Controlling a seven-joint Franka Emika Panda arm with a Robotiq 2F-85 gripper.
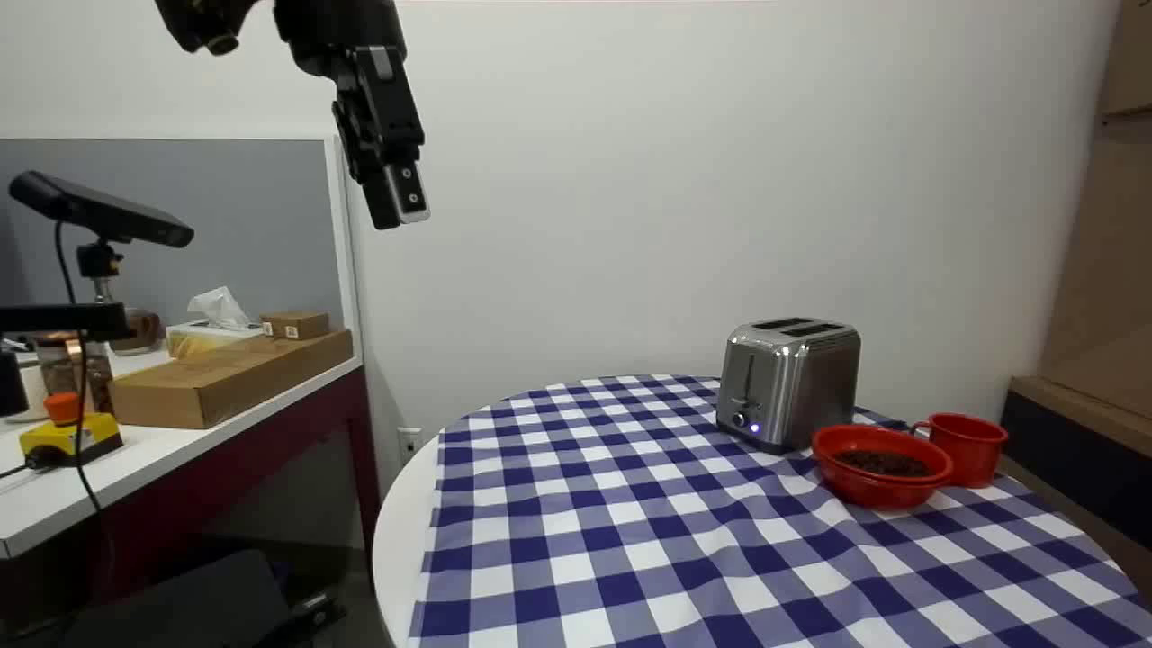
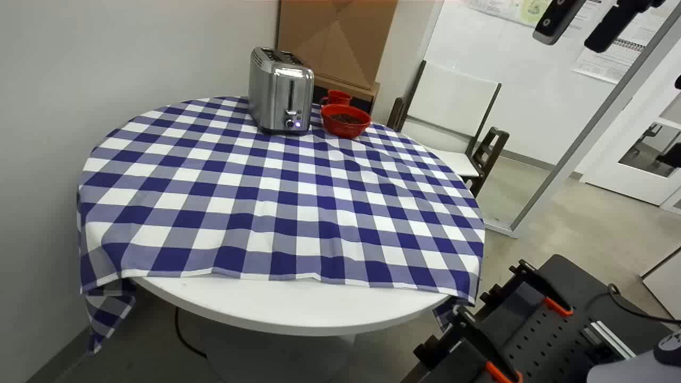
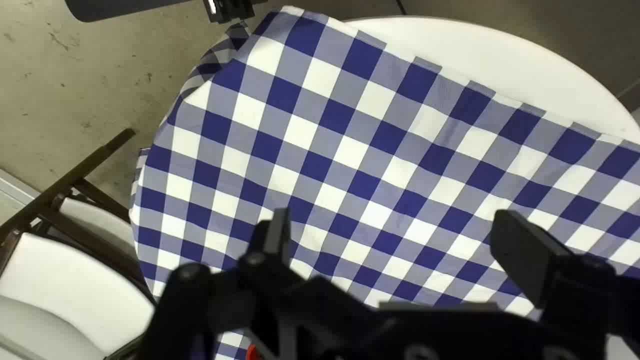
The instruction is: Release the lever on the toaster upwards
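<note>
Steel is gleaming on that boxy toaster (image 2: 281, 93), twelve o'clock on the worktop (image 2: 287, 300) in an exterior view; the pincer (image 2: 570, 42) is hanging spread.

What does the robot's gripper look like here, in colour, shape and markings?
The gripper is black, with two blocky fingers. In an exterior view, one shows a pale metallic rim and two round screw heads, with a short grey strip higher up. I make out no lettering or cable on it.
</note>
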